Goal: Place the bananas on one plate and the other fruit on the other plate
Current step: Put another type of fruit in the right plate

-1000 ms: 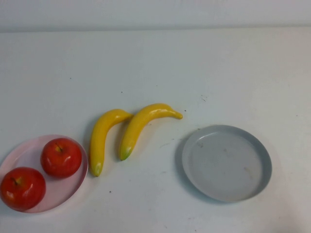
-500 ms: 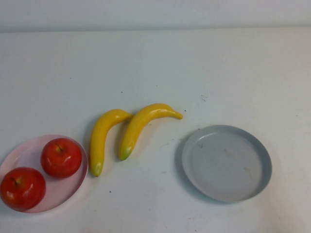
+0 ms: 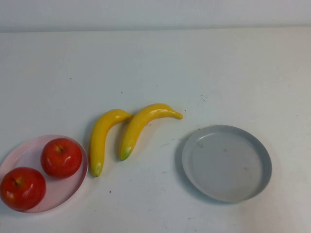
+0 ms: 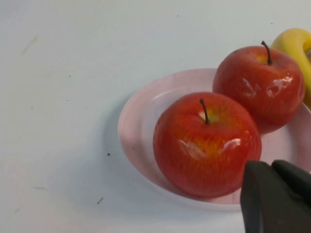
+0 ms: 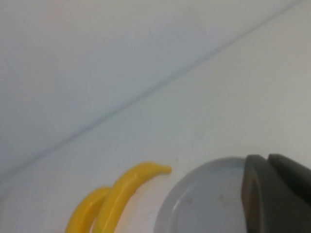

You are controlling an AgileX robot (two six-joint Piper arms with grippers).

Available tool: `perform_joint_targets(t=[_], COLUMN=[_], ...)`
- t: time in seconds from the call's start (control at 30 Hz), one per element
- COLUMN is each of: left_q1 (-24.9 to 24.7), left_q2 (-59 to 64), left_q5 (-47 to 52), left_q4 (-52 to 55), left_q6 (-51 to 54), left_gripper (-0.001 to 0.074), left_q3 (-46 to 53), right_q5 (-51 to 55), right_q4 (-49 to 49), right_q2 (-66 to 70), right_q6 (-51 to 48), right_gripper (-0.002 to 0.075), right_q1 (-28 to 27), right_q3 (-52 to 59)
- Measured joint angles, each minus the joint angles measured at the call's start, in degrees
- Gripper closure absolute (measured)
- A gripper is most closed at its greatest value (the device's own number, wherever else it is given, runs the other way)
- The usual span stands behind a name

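Note:
Two yellow bananas lie side by side mid-table, the left one (image 3: pixel 99 138) and the right one (image 3: pixel 141 124). The grey plate (image 3: pixel 226 162) lies empty to their right. The pale pink plate (image 3: pixel 58 189) at the front left holds two red apples (image 3: pixel 61 157) (image 3: pixel 22 188). Neither arm shows in the high view. My left gripper (image 4: pixel 272 167) is shut and empty, just short of the near apple (image 4: pixel 206 143) on the pink plate (image 4: pixel 141 126). My right gripper (image 5: pixel 268 160) is shut and empty, short of the grey plate (image 5: pixel 204 204), with the bananas (image 5: pixel 131 187) to its left.
The white table (image 3: pixel 155 68) carries only small dark specks. Its far edge meets a pale wall along the back. A banana tip (image 4: pixel 296 46) shows beside the far apple (image 4: pixel 260 85) in the left wrist view.

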Motion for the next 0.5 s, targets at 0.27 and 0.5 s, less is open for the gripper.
perform_joint_targets(t=[0.27, 0.5], left_q1=[0.0, 0.0], left_q2=[0.0, 0.0], left_q5=[0.0, 0.0], left_q4=[0.0, 0.0], left_q6=[0.0, 0.0], left_gripper=[0.0739, 0.0739], left_q3=[0.0, 0.0], right_q5=[18.1, 25.8], right_q4=[-9.2, -11.6], right_q2=[25.5, 49.4], right_q6=[-1.0, -7.7], right_gripper=[0.0743, 0.0743], right_q1=[0.0, 0.0], right_q3=[-18.0, -32.7])
